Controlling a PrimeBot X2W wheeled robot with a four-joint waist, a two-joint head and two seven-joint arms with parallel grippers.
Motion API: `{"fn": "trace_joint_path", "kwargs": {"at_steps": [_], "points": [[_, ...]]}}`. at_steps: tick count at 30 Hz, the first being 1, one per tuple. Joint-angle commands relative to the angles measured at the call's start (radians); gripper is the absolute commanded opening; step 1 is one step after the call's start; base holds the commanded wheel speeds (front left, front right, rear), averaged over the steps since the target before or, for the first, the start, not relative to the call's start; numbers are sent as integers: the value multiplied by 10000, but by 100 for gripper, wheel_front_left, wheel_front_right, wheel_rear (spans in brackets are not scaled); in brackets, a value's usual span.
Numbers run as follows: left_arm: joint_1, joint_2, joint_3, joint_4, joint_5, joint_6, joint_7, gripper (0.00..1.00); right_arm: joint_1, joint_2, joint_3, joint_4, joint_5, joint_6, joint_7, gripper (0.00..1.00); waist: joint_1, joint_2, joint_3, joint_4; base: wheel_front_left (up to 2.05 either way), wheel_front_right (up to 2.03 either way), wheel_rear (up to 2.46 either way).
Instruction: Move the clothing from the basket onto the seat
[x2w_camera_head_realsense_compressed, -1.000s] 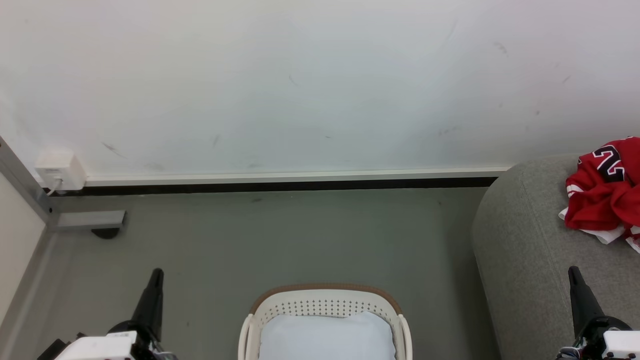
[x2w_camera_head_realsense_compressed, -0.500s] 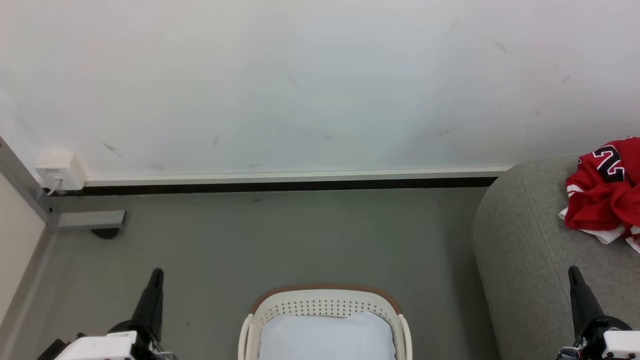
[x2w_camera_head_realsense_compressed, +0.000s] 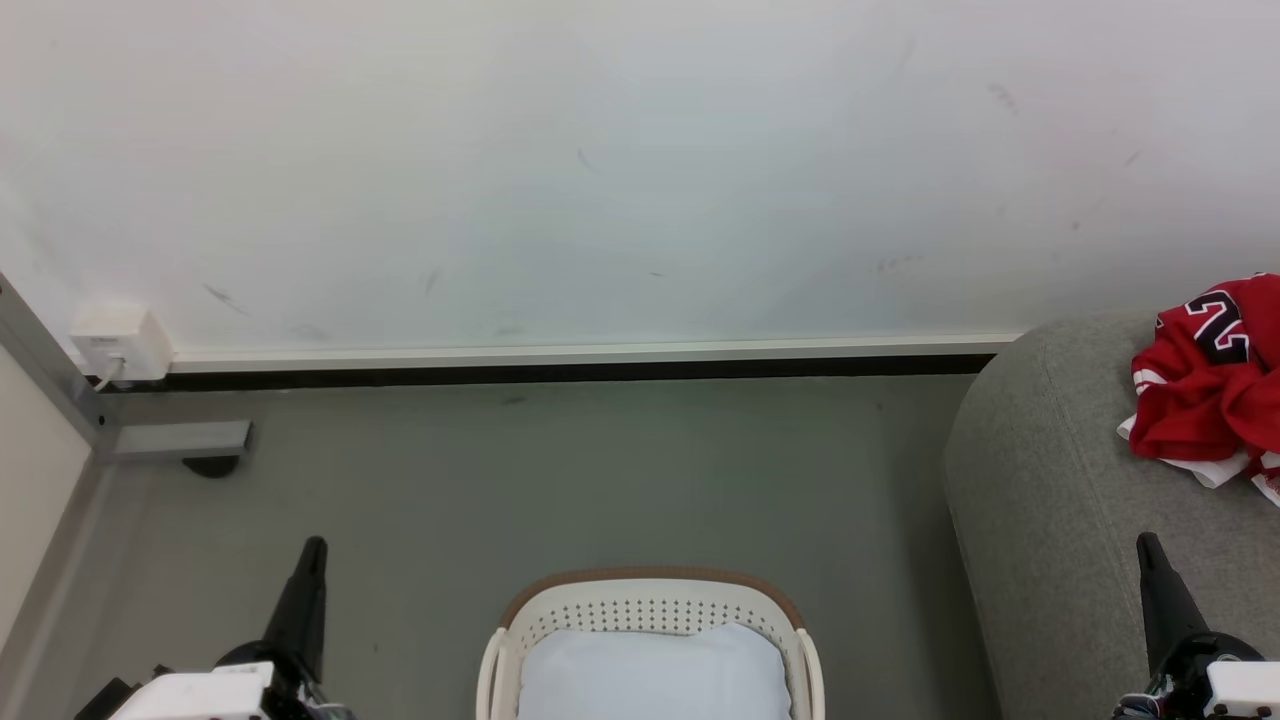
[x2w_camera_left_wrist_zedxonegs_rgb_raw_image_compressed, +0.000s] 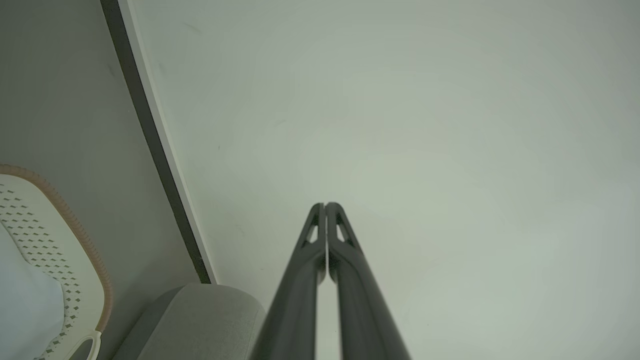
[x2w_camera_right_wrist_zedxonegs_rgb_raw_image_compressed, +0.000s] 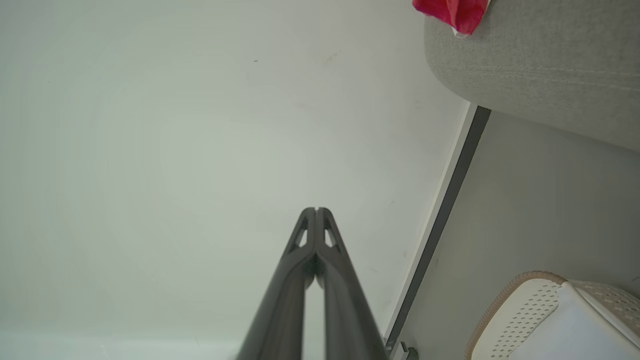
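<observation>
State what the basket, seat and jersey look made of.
Basket: likely moulded white plastic, smooth, with punched holes; its brown rim band looks woven or ribbed. Seat: grey woven upholstery fabric, matte, stitched seam. Jersey: thin red synthetic-looking knit, crumpled in soft folds.

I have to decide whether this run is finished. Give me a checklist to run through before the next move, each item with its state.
1. The red jersey lies on the grey seat: ok.
2. The jersey is wholly on the seat: cannot tell, the head view's edge cuts it off.
3. The basket is free of red cloth: ok in the part that shows, which holds a pale cloth; its near end is cut off.
4. The left gripper is shut and holds nothing: ok.
5. The right gripper is shut and holds nothing: ok.
6. Both grippers are apart from jersey and basket: ok.
</observation>
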Motion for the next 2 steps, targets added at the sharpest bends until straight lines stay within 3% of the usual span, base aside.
{"fn": "trace_joint_path", "kwargs": {"at_steps": [1,2], "points": [[-87,66,20,-28,-137,-61,36,0,-125,1,-46,-44,-14,-21,43,0,0,0,0,0,0,0,0],[-87,66,20,-28,-137,-59,35,0,-125,2,-45,-44,-14,-21,43,0,0,0,0,0,0,0,0]]}}
